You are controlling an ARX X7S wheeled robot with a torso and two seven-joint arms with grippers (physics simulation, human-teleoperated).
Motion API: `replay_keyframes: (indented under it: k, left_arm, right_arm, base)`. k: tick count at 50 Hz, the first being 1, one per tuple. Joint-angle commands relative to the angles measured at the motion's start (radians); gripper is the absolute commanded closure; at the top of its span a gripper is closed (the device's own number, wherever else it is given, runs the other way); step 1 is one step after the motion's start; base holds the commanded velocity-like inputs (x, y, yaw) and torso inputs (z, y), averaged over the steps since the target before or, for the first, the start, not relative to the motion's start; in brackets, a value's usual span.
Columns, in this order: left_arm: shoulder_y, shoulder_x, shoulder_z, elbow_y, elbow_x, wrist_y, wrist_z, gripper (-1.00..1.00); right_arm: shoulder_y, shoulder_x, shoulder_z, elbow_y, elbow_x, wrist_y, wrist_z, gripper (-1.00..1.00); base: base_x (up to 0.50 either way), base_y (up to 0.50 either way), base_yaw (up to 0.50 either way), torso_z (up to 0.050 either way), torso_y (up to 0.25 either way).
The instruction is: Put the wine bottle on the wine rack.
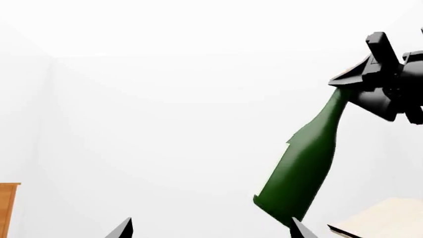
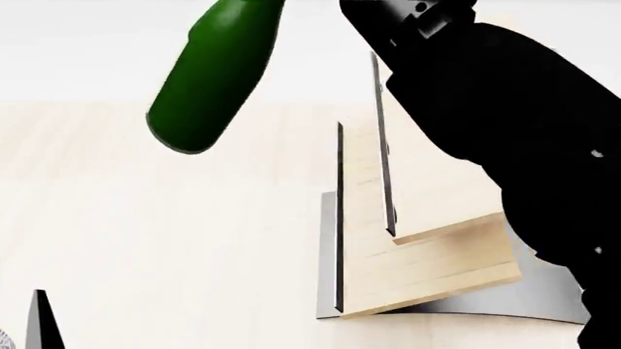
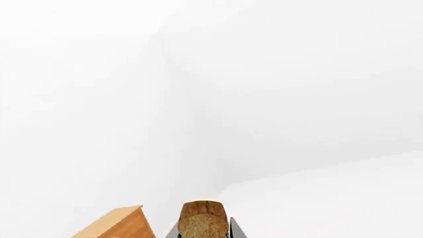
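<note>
Right tool pinches the neck of the wine bottle, seen from the left wrist camera as a black assembly pressed together around the top of the glass, while its own wrist camera shows the tan cork sitting between two dark fingers. From that grip the dark green bottle hangs tilted in the air, neck high and toward the right arm, base low and swung away from it. Seen from the head camera, the bottle's rounded base is up and to the left of the wine rack, apart from it and touching nothing below. Left tool appears only as two dark fingertips spread well apart at the edge of its own wrist picture, with nothing between them; one such tip also pokes into the near left corner of the head picture, well left of the rack. Beyond that, the rack stands on the pale table: slanted light wood panels with thin black edges, resting on a curved grey base. The right arm's black bulk covers the rack's right side. Farther off, in the left wrist picture, an edge of a reddish-brown cabinet shows against the white wall.
</note>
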Motion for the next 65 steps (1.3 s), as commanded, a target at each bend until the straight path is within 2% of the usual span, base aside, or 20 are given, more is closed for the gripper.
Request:
replay_keyframes:
  k: [1,5,11,25,33,47,65]
  left_arm:
    - [-0.003,0.0,0.005,-0.001,0.001,-0.003,-0.001,-1.0]
    - [-0.002,-0.002,0.005,0.002,0.001,-0.004,-0.002,-1.0]
    - [-0.003,-0.001,0.012,0.002,0.003,-0.006,0.0,-1.0]
    - [-0.005,-0.003,0.013,0.0,0.003,-0.004,-0.004,-1.0]
    - [-0.009,-0.002,0.017,-0.01,0.002,0.0,-0.004,-1.0]
    - [-0.008,-0.005,0.018,-0.006,0.001,-0.003,-0.007,-1.0]
    - [-0.008,-0.007,0.021,-0.008,0.001,-0.002,-0.011,-1.0]
  right_arm:
    - [0.023,0.056,0.124,0.114,0.157,0.035,-0.005,1.0]
    - [0.01,0.077,0.145,0.127,0.155,0.0,0.014,1.0]
    - [0.0,0.102,0.177,0.168,0.228,0.027,0.015,1.0]
    - [-0.022,0.172,0.204,0.245,0.259,0.031,0.028,1.0]
    - [-0.033,0.216,0.258,0.306,0.362,0.067,0.043,1.0]
    - [-0.068,0.246,0.314,0.389,0.475,0.099,0.043,1.0]
    - [-0.086,0.25,0.306,0.528,0.509,0.177,-0.019,1.0]
  base:
    - [0.0,0.0,0.0,0.0,0.0]
    - [0.0,0.0,0.0,0.0,0.0]
    - [0.0,0.0,0.0,0.0,0.002]
    - [0.0,0.0,0.0,0.0,0.001]
    - [0.0,0.0,0.0,0.0,0.0]
    - [0.0,0.0,0.0,0.0,0.001]
    - [0.0,0.0,0.0,0.0,0.001]
